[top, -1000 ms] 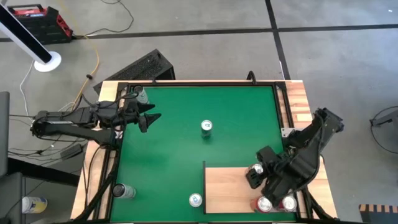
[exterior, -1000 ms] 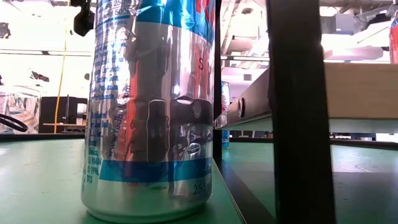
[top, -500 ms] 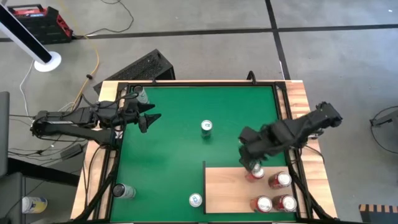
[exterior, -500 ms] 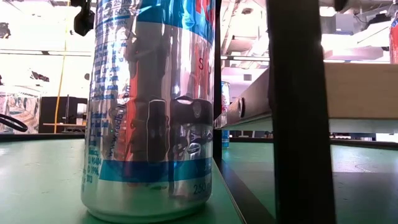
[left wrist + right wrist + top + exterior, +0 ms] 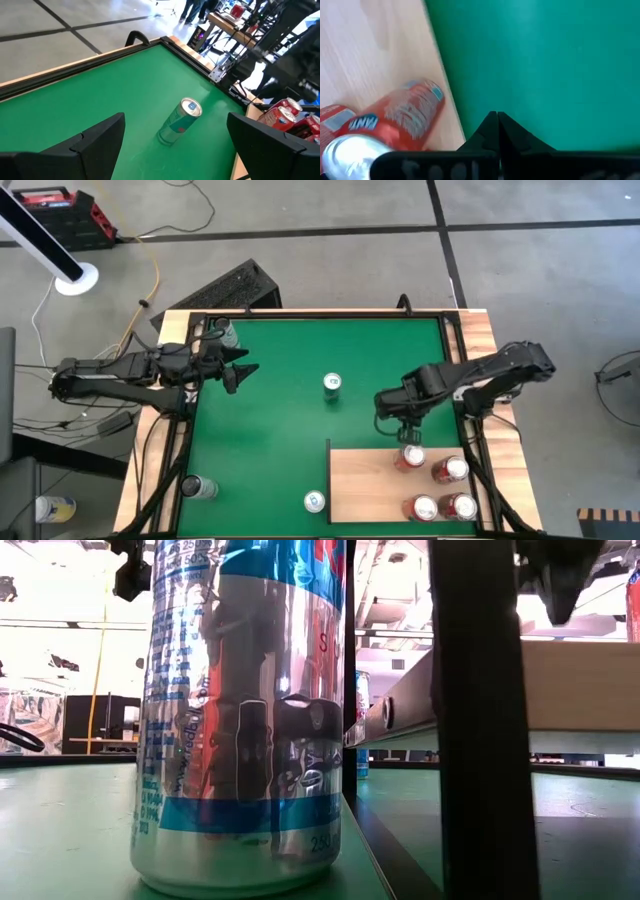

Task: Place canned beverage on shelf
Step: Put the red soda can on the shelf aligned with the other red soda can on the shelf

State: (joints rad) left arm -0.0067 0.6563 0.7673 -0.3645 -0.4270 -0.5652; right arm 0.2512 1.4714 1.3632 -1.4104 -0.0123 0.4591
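Your right arm reaches in from the worktop's right edge, its pincer [image 5: 392, 412] pinched shut on nothing above the green mat [image 5: 290, 380], just beyond the shelf [image 5: 365, 480]. Four red cans [image 5: 437, 485] stand on the shelf; their lettering is too blurred to read. Your left pincer [image 5: 243, 368] hangs spread open at the far left, empty, facing the silver-blue can [image 5: 332, 384] mid-mat.

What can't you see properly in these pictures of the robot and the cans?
- Low view: the big silver and blue can fills the front and a dark post hides part of the shelf.
- Right wrist view: the red cans are blurred, so their labels can't be read; one is cut off by the edge.
- High view: all can labels are too small to read.
- Left wrist view: people far behind the table are too small to make out.
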